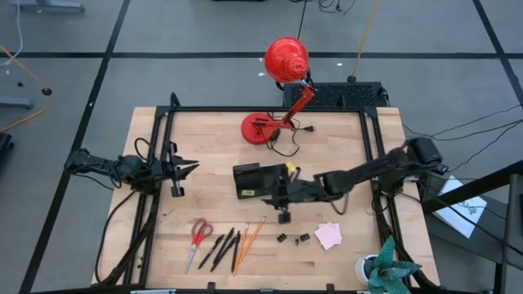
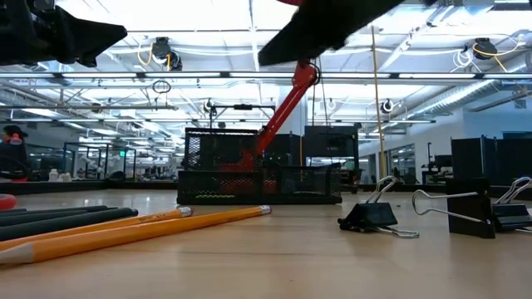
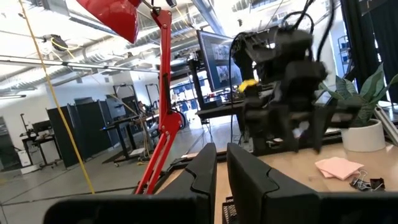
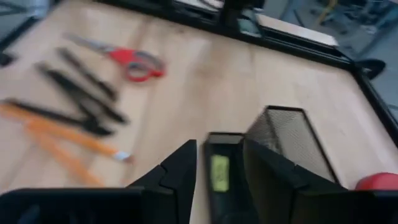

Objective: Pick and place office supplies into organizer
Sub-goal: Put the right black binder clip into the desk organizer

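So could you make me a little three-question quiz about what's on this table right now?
1. True or false: the red-handled scissors already lie inside the black mesh organizer.
2. Which gripper hangs right next to the organizer?
A. left gripper
B. right gripper
3. Fill in: the pink sticky-note pad lies beside the small black ____ clips.

Key:
1. False; they lie on the wooden table beside the black pens and orange pencils.
2. B; the left gripper waits at the table's left side.
3. Binder.
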Motion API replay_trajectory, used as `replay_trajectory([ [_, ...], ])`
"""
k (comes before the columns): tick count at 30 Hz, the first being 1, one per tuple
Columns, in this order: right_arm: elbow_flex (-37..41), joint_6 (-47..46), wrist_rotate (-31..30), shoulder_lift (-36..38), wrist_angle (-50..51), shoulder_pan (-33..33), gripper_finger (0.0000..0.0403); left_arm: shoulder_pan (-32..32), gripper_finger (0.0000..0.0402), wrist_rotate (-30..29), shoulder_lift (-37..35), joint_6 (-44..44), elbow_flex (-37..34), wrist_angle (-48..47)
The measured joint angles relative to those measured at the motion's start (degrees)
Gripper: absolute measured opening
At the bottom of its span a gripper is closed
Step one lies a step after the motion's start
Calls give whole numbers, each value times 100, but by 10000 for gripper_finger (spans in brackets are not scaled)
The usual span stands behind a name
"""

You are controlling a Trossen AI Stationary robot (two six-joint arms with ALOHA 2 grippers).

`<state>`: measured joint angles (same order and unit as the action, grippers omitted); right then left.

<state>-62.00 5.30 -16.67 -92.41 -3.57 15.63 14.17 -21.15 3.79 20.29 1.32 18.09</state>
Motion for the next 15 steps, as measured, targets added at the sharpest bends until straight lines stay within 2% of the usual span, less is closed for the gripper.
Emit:
replay_trajectory([
  [6,0,-138,8,377,945,722,125,0,47,0,2,2,0,-5],
  [12,2,-982,24,351,1982,1280,128,0,47,0,2,-4,0,-3],
  [15,188,-1348,17,348,2062,1488,126,0,47,0,2,-7,0,-1],
])
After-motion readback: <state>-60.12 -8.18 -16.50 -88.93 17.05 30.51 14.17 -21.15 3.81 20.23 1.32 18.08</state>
